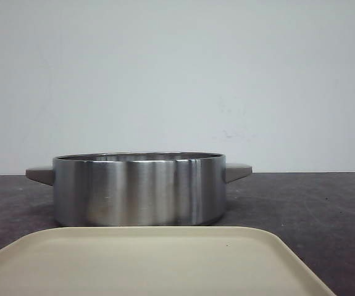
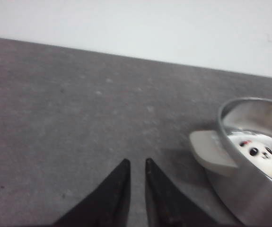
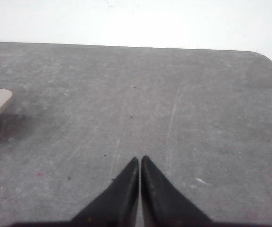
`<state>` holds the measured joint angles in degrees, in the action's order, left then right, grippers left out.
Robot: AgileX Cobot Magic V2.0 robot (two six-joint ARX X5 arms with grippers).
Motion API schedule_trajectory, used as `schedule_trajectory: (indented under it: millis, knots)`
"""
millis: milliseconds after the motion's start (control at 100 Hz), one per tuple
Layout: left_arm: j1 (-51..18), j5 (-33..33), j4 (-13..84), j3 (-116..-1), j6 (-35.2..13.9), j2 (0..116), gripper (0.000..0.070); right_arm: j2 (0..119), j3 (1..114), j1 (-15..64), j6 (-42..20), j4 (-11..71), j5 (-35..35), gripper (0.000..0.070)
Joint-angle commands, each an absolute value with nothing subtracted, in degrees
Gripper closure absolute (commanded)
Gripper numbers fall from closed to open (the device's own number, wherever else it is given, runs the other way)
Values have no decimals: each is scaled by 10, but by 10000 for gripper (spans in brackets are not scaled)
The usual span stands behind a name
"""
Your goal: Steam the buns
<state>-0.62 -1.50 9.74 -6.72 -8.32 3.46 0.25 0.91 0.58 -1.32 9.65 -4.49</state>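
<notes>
Tray [image 1: 152,262] fronts pot [image 1: 139,188]; only left wrist view reveals buns [image 2: 256,156].

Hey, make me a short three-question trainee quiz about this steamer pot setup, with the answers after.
1. True or false: the beige tray holds buns.
2. Where are the panda buns? A) on the table B) inside the steel pot C) in a gripper
3. Fill in: the right gripper fingertips are ____, holding nothing.

Key: 1 false. 2 B. 3 shut. The left gripper, slightly apart, also holds nothing.
</notes>
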Motion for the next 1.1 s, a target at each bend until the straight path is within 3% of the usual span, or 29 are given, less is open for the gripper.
schedule_trajectory:
  millis: [0,110,430,1090]
  knots:
    - [-1,-13,66,-46,-82,20,684,2,7,5,-10,90,-45,693]
    - [5,-9,39,-8,-79,2,684,2,7,5,-10,90,-45,693]
    - [12,-4,111,-8,17,2,684,2,7,5,-10,90,-45,693]
    - [15,-4,107,-8,-3,2,684,2,7,5,-10,90,-45,693]
